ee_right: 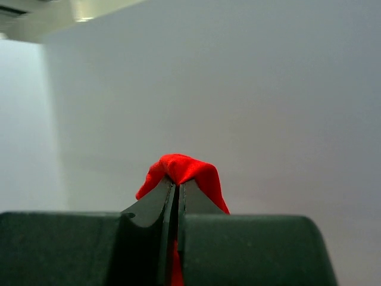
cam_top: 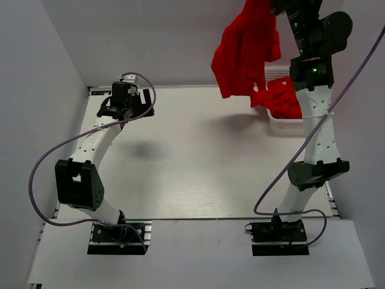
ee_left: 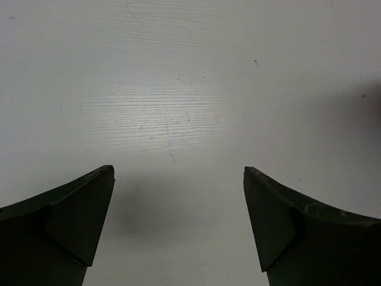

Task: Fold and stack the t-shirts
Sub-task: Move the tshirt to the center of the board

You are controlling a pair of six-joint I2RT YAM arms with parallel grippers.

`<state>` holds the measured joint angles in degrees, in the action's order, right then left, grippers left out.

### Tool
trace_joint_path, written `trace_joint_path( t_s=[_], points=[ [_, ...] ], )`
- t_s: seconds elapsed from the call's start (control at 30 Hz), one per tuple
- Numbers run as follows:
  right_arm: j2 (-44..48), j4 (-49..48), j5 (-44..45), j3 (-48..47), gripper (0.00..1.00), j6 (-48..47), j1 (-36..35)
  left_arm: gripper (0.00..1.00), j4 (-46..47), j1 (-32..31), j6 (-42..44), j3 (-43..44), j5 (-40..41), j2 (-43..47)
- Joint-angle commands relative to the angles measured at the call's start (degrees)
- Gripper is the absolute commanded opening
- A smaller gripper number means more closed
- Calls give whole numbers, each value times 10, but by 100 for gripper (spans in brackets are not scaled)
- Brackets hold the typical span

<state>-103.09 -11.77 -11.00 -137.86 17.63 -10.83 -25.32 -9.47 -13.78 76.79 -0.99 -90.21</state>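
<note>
A bright red t-shirt (cam_top: 243, 51) hangs crumpled in the air at the back right, above the table. My right gripper (cam_top: 272, 5) is shut on its top and is raised high, partly cut off by the frame's top edge. In the right wrist view the right gripper (ee_right: 177, 183) pinches a fold of the red shirt (ee_right: 181, 168) between closed fingers. More red t-shirts (cam_top: 281, 99) lie heaped in the white lattice basket (cam_top: 275, 74) at the back right. My left gripper (cam_top: 128, 113) is open and empty over bare table at the back left; its fingers (ee_left: 83, 220) stand wide apart.
The white table (cam_top: 204, 156) is boxed in by grey walls at the back and both sides. The basket sits against the right arm's upper link (cam_top: 316, 120). Purple cables loop off both arms.
</note>
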Motion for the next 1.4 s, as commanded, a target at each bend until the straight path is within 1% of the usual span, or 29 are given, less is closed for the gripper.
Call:
trace_joint_path(
  t_s=[0.0, 0.1, 0.17, 0.23, 0.27, 0.33, 0.37, 0.4, 0.47, 0.5, 0.53, 0.57, 0.6, 0.63, 0.67, 0.7, 0.73, 0.8, 0.83, 0.87, 1.03, 1.07, 1.13, 1.17, 1.2, 1.23, 1.27, 1.37],
  points=[
    [29, -48, -52, -11, 0, 11, -37, 100, -31, 3, 1, 23, 29, 50],
    [28, -18, -67, 10, 0, 10, -52, 100, -64, 3, -14, 28, 55, 65],
    [31, -17, -99, 49, 0, 19, -70, 100, -84, 3, -22, 28, 74, 84],
    [24, 17, -117, 65, 0, 30, -81, 100, -103, 3, -38, 28, 96, 98],
    [20, 23, -149, 74, 0, 33, -89, 100, -104, 3, -43, 23, 104, 111],
    [23, 39, -161, 129, 0, 43, -99, 100, -111, 3, -49, 18, 115, 123],
    [26, 39, -182, 149, 0, 44, -102, 100, -117, 3, -49, 13, 115, 129],
    [44, 43, -183, 223, 0, 46, -103, 100, -117, 3, -55, 6, 115, 139],
    [59, 38, -185, 289, 0, 35, -115, 100, -117, 3, -55, -11, 115, 150],
    [72, 35, -177, 398, 0, 39, -118, 100, -117, 3, -60, -18, 115, 158],
    [83, 11, -184, 436, 0, 39, -126, 100, -117, 3, -60, -24, 115, 158],
    [86, 11, -184, 469, 2, 41, -135, 100, -117, 3, -60, -30, 115, 158],
    [82, 15, -189, 543, 18, 38, -146, 100, -117, 3, -60, -37, 115, 158],
    [78, 33, -185, 563, 30, 39, -147, 100, -117, 3, -60, -37, 115, 158],
    [75, 39, -184, 595, 40, 36, -156, 100, -117, 3, -60, -37, 104, 158],
    [73, 43, -173, 614, 75, 27, -164, 100, -117, 3, -60, -37, 99, 158],
    [69, 79, -163, 618, 90, 13, -167, 100, -117, 3, -60, -42, 93, 151],
    [68, 111, -145, 618, 90, 0, -174, 100, -117, 3, -60, -42, 86, 138],
    [75, 117, -98, 616, 90, -1, -175, 100, -117, 3, -60, -42, 86, 137],
    [82, 136, -84, 613, 90, -3, -173, 100, -117, 3, -60, -42, 79, 130],
    [123, 172, 56, 591, 90, -9, -169, 100, -127, 3, -60, -37, 79, 118],
    [144, 198, 104, 590, 90, -8, -168, 100, -127, 3, -60, -37, 79, 118],
    [155, 226, 155, 586, 90, -7, -166, 100, -127, 3, -60, -31, 79, 118],
    [172, 249, 256, 583, 90, 6, -167, 100, -127, 3, -60, -31, 79, 113],
    [179, 256, 283, 585, 90, 7, -165, 100, -133, 3, -60, -31, 79, 113],
    [184, 266, 342, 593, 90, 6, -164, 100, -134, 3, -60, -26, 79, 113],
    [207, 271, 357, 602, 90, 9, -163, 100, -134, 3, -55, -26, 79, 113],
    [234, 272, 381, 635, 90, 4, -160, 100, -134, -2, -55, -26, 74, 113]
  ],
)
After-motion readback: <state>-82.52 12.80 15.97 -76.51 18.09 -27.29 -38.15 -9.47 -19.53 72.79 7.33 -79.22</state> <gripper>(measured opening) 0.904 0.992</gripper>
